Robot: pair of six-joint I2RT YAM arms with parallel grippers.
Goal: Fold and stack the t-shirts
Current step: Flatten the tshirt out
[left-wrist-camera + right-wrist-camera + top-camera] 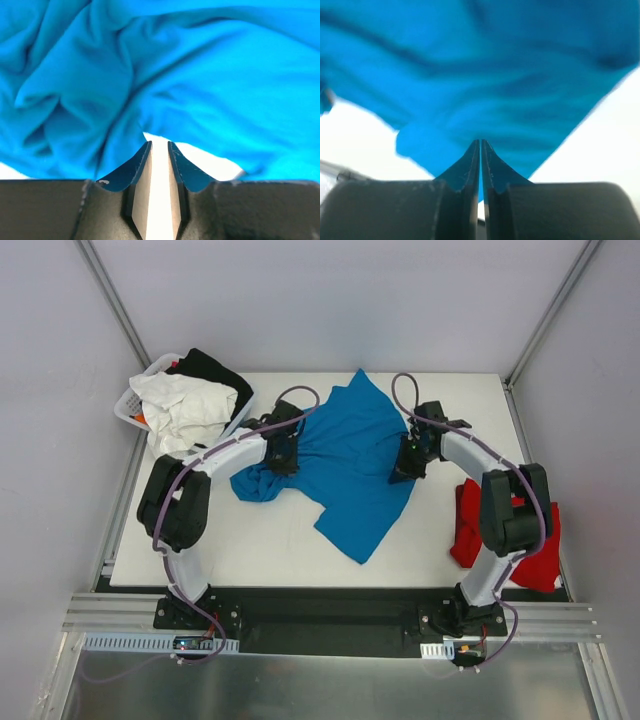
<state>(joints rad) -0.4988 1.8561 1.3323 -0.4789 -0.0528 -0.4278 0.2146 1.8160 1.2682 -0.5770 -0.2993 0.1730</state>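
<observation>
The turquoise-blue t-shirt (350, 465) lies spread across the middle of the table, bunched into folds at its left end (255, 483). My left gripper (284, 462) is moving above that bunched left side. In the left wrist view the left gripper (159, 145) is open a narrow way, with only white table in the gap and the blue t-shirt's edge (150, 100) just past the tips. My right gripper (405, 472) is moving above the shirt's right edge. In the right wrist view the right gripper (480, 141) has its jaws almost together, with blue cloth (485, 90) showing in the slit. The red t-shirt (468, 530) lies crumpled at the table's right edge, partly behind the right arm.
A white basket (130, 402) at the back left corner holds a white garment (185, 410) and a black garment (215, 370). White walls with metal posts close in the table on three sides. Bare table surface (230, 540) shows in front of the blue shirt.
</observation>
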